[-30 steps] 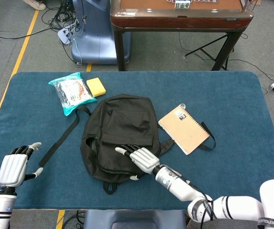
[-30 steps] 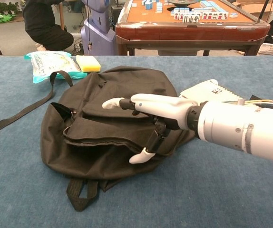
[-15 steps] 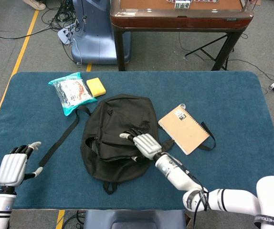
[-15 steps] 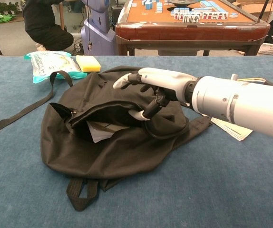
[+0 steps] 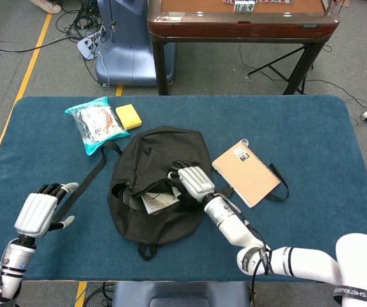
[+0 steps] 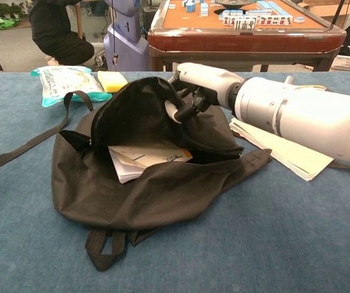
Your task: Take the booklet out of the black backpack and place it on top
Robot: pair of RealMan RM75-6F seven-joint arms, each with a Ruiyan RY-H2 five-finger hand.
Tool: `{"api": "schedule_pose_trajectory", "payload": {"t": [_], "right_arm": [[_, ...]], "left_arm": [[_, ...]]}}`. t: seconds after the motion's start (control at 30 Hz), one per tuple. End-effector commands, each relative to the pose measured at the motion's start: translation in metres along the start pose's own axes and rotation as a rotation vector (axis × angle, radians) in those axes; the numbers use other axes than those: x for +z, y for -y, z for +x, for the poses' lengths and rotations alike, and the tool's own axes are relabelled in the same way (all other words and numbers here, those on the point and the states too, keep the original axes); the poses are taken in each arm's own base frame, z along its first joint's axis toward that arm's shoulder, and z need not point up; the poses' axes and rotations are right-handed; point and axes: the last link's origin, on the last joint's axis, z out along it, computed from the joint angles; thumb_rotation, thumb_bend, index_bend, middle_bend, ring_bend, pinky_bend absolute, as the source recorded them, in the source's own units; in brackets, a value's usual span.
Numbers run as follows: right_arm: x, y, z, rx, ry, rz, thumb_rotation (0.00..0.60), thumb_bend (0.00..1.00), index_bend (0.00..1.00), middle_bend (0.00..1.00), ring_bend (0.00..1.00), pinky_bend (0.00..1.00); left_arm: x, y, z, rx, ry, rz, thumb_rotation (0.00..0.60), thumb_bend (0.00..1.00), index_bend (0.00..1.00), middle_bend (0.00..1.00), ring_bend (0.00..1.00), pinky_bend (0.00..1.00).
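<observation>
The right hand [image 6: 193, 91] is now lifting the black backpack [image 6: 138, 165] flap higher, pinching it and exposing the booklet [image 6: 147, 159] inside. The left hand [image 5: 39, 213] is hovering, fingers apart. Opening step underway; next, the left hand grabbing the opening's other edge.

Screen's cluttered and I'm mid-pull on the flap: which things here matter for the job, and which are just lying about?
Job:
- black backpack, flap lifted
- booklet showing in its opening
- right hand gripping the flap
- left hand, holding nothing

Lying about:
- spiral notebook beside the backpack
- yellow sponge
- plastic packet
</observation>
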Motion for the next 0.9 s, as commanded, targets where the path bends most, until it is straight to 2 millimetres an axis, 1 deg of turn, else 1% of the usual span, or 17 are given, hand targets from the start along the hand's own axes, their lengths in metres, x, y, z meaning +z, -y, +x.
{"api": "schedule_pose_trajectory", "payload": {"t": [0.03, 0.17, 0.23, 0.3, 0.43, 0.53, 0.67, 0.77, 0.9], "right_arm": [[0.009, -0.002, 0.014, 0.011, -0.064, -0.026, 0.600, 0.64, 0.63, 0.32, 0.11, 0.10], [0.019, -0.009, 0.030, 0.021, -0.129, -0.070, 0.600, 0.64, 0.63, 0.32, 0.11, 0.10], [0.024, -0.013, 0.037, 0.039, -0.162, -0.098, 0.600, 0.64, 0.63, 0.32, 0.11, 0.10], [0.029, -0.017, 0.042, 0.055, -0.187, -0.125, 0.600, 0.64, 0.63, 0.32, 0.11, 0.10], [0.042, -0.023, 0.052, 0.102, -0.245, -0.178, 0.600, 0.64, 0.63, 0.32, 0.11, 0.10], [0.048, -0.023, 0.055, 0.131, -0.258, -0.194, 0.600, 0.64, 0.63, 0.32, 0.11, 0.10], [0.055, -0.018, 0.055, 0.141, -0.265, -0.196, 0.600, 0.64, 0.63, 0.32, 0.11, 0.10], [0.057, -0.017, 0.053, 0.135, -0.269, -0.198, 0.600, 0.64, 0.63, 0.32, 0.11, 0.10], [0.057, -0.017, 0.047, 0.128, -0.263, -0.202, 0.600, 0.64, 0.63, 0.32, 0.11, 0.10]], "left_arm": [[0.015, -0.011, 0.002, -0.022, -0.008, -0.088, 0.600, 0.18, 0.29, 0.36, 0.28, 0.28], [0.031, -0.029, 0.004, -0.081, -0.036, -0.192, 0.600, 0.18, 0.31, 0.36, 0.28, 0.28], [0.039, -0.041, 0.004, -0.106, -0.064, -0.259, 0.600, 0.18, 0.33, 0.38, 0.30, 0.30], [0.045, -0.051, 0.001, -0.121, -0.076, -0.319, 0.600, 0.18, 0.35, 0.41, 0.33, 0.34], [0.062, -0.076, -0.008, -0.132, -0.071, -0.437, 0.600, 0.18, 0.36, 0.43, 0.34, 0.35], [0.073, -0.093, -0.016, -0.136, -0.070, -0.500, 0.600, 0.18, 0.38, 0.45, 0.35, 0.35], [0.093, -0.116, -0.033, -0.121, -0.040, -0.566, 0.600, 0.18, 0.39, 0.46, 0.36, 0.35], [0.108, -0.129, -0.046, -0.102, -0.008, -0.580, 0.600, 0.18, 0.39, 0.46, 0.36, 0.35], [0.125, -0.140, -0.065, -0.065, 0.046, -0.569, 0.600, 0.18, 0.40, 0.46, 0.37, 0.36]]}}
